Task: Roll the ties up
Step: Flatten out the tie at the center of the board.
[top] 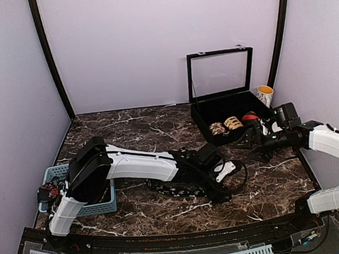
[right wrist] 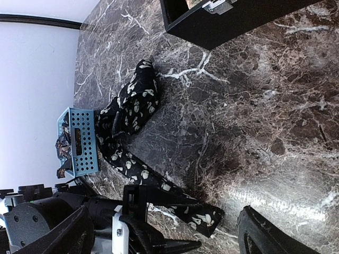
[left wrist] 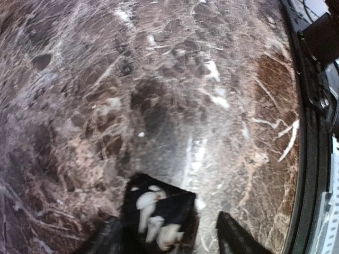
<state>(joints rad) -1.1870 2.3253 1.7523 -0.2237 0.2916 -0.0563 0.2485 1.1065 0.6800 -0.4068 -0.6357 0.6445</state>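
the black white-printed tie [right wrist: 132, 106] lies crumpled on the bench [top: 128, 130]. the left gripper [left wrist: 168, 222] has jaws apart astride its end; the right gripper [top: 254, 142], jaws spread and empty, hovers by the black case [top: 227, 113].

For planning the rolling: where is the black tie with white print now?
The tie lies unrolled mid-table in the right wrist view, between the blue basket and the black case, one end at the left end effector.
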